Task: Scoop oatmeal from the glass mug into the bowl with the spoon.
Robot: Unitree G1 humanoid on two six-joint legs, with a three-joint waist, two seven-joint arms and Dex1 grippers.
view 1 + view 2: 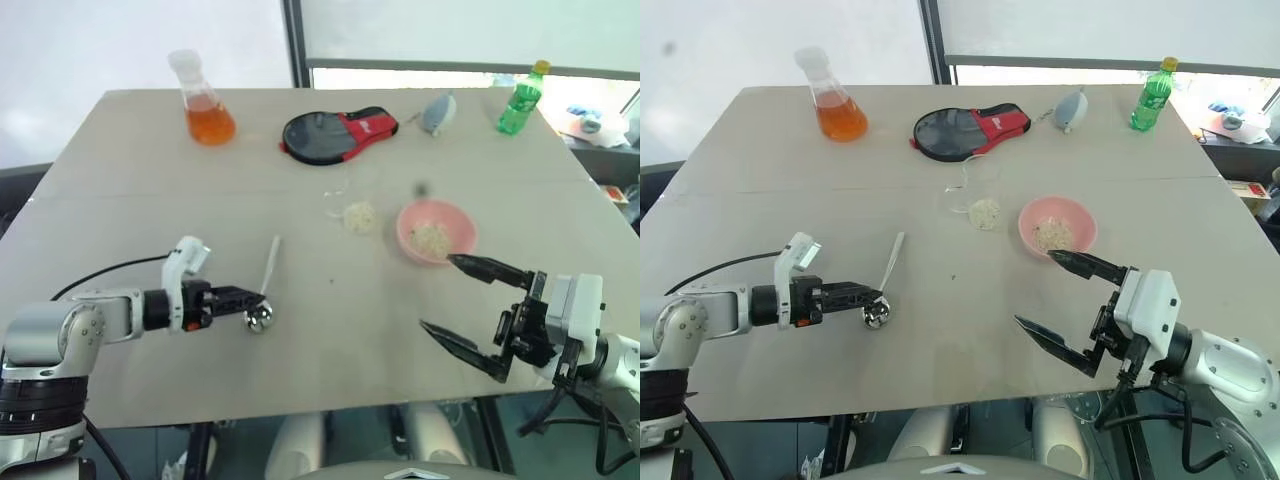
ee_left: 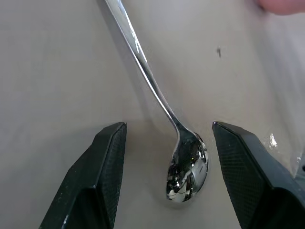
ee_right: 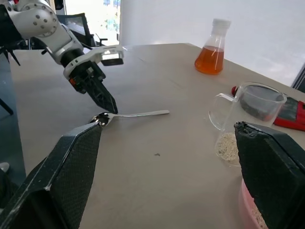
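The silver spoon (image 1: 268,275) lies flat on the table, its oval bowl (image 2: 187,167) towards me. My left gripper (image 1: 250,302) is low over the table and open, its two black fingers (image 2: 102,176) standing on either side of the spoon's bowl without touching it. The clear glass mug (image 1: 975,190) stands mid-table with pale oatmeal (image 1: 985,212) at its bottom. Just to its right is the pink bowl (image 1: 403,228), with some oatmeal (image 1: 430,238) inside. My right gripper (image 1: 437,292) hovers near the bowl's front side, open wide and empty.
Along the far edge stand a flask of orange liquid (image 1: 205,105), a black and red flat case (image 1: 335,133), a small grey object (image 1: 438,112) and a green bottle (image 1: 520,100). Bare tabletop lies between the spoon and the bowl.
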